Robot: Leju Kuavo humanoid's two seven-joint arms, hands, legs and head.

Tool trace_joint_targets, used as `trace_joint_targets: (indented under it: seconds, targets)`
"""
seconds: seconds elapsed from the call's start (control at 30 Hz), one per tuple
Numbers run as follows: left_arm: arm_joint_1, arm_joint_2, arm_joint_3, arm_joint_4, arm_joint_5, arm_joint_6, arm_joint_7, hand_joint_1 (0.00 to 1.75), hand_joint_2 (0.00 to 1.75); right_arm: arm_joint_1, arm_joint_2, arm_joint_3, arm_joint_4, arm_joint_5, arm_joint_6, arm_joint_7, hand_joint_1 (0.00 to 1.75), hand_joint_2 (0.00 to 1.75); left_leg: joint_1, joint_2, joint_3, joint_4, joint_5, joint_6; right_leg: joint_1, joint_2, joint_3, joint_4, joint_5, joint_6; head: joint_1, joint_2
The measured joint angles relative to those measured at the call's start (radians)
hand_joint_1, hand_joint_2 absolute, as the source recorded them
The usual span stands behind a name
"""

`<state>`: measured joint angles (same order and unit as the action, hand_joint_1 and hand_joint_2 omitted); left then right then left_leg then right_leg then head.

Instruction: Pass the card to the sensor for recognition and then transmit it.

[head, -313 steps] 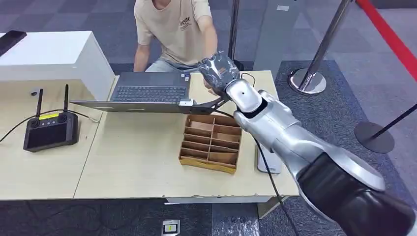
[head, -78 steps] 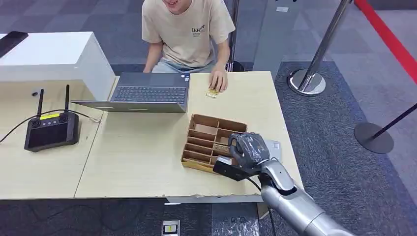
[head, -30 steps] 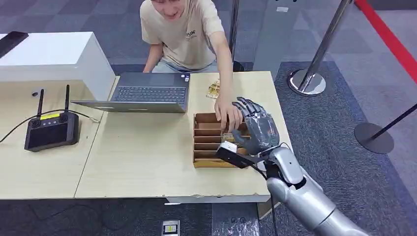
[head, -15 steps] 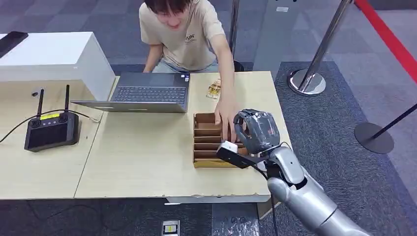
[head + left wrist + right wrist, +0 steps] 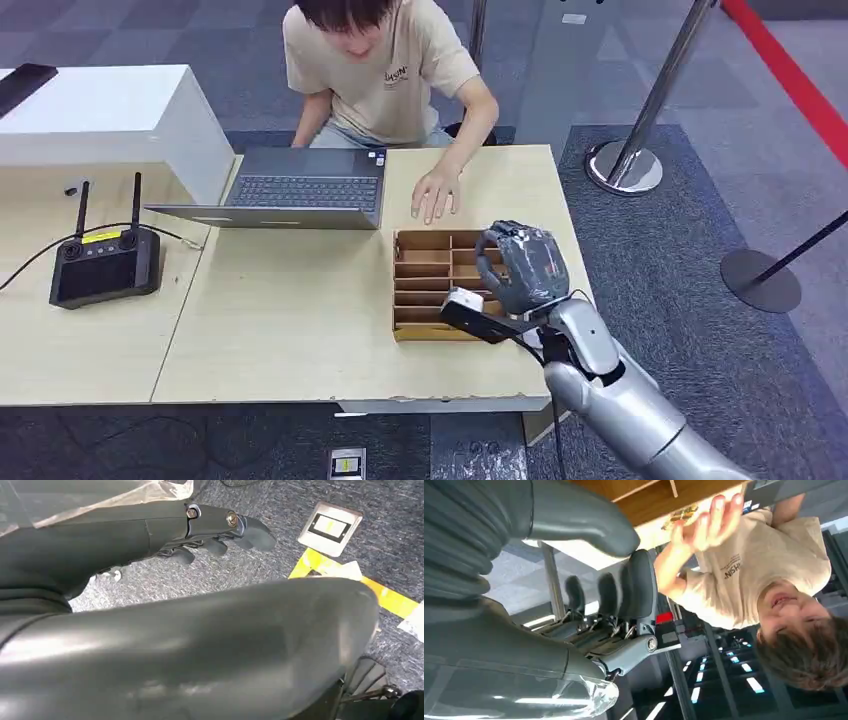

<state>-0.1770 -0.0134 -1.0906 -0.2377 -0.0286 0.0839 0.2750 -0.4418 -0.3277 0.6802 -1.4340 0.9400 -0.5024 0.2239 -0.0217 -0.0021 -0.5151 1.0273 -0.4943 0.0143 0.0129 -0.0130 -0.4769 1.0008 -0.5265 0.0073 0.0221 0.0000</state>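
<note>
Your right hand point(image 5: 525, 265) hovers over the right-hand side of the wooden divider tray point(image 5: 428, 285), fingers curled into a loose fist. From the right wrist view the dark fingers point(image 5: 640, 587) bend in towards the thick grey thumb point(image 5: 589, 522) and you can see nothing between them, so it is closed on nothing. The card point(image 5: 683, 514), the gold-patterned one, is not with you: it lies flat on the desk point(image 5: 280, 330) beyond your right hand, past the far edge of the tray, right at the fingertips of the person's hand point(image 5: 437, 192). In the head view that hand lies palm down over that spot, and it is well apart from your fist. The person in the beige T-shirt point(image 5: 385, 70) leans in from the far side of the desk. Further to the left of your hand sits the open grey laptop point(image 5: 300, 190), and far off to the left the black remote controller with two antennas point(image 5: 103, 265). Your left hand point(image 5: 220, 532) hangs low over the grey carpet, fingers loosely extended and holding nothing, with a floor socket plate point(image 5: 330, 527) and a strip of yellow tape point(image 5: 327, 570) on the floor beyond its fingertips.
</note>
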Motion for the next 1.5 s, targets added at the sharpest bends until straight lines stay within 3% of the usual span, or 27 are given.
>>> trace_joint_targets:
  seconds: [0.07,0.1,0.13,0.4,0.73,0.83,1.07,1.5]
  targets:
    - [0.0,0.0,0.0,0.0,0.0,0.0,0.0,0.0,0.0,0.007,0.0,0.0,0.0,0.0,0.0,0.0,0.82,1.75,0.0,0.0,0.0,0.0,0.0,0.0,0.0,0.0,0.0,0.0,0.0,0.0,0.0,0.0]
    - [0.0,0.0,0.0,0.0,0.0,0.0,0.0,0.0,0.0,0.01,0.0,0.0,0.001,0.0,0.0,0.0,1.03,1.75,0.0,0.0,0.0,0.0,0.0,0.0,0.0,0.0,0.0,0.0,0.0,0.0,0.0,0.0]
    - [0.0,0.0,0.0,0.0,-0.001,0.0,0.0,0.0,0.0,0.014,0.0,0.0,0.001,0.0,-0.002,0.0,1.06,1.75,0.0,0.0,0.0,0.0,0.0,0.0,0.0,0.0,0.0,0.0,0.0,0.0,0.0,0.0]
    - [0.0,0.0,0.0,0.0,-0.003,-0.002,0.004,0.0,0.0,0.03,0.0,0.001,0.002,-0.014,-0.008,0.0,0.99,1.75,0.0,0.0,0.0,0.0,0.0,0.0,0.0,0.0,0.0,0.0,0.0,0.0,0.0,0.0]
    - [-0.001,0.0,0.0,0.0,-0.003,-0.002,0.005,0.0,0.0,0.039,0.0,0.002,0.011,-0.018,-0.014,-0.006,1.03,1.75,0.0,0.0,0.0,0.0,0.0,0.0,0.0,0.0,0.0,0.0,0.0,0.0,0.0,0.0]
    - [-0.001,0.0,0.0,0.0,-0.003,-0.002,0.005,0.0,0.0,0.041,0.002,0.002,0.016,-0.02,-0.014,-0.009,1.13,1.75,0.0,0.0,0.0,0.0,0.0,0.0,0.0,0.0,0.0,0.0,0.0,0.0,0.0,0.0]
    - [-0.001,0.0,0.0,0.0,-0.003,-0.003,0.006,0.0,0.0,0.043,0.011,0.004,0.036,-0.037,-0.016,-0.027,1.1,1.75,0.0,0.0,0.0,0.0,0.0,0.0,0.0,0.0,0.0,0.0,0.0,0.0,0.0,0.0]
    - [-0.001,0.0,0.0,0.0,-0.006,-0.013,0.007,0.0,0.0,0.036,0.04,0.005,0.135,-0.081,-0.019,-0.06,1.06,1.75,0.0,0.0,-0.001,0.0,0.0,0.0,0.0,0.0,0.0,0.0,0.0,0.0,0.0,0.0]
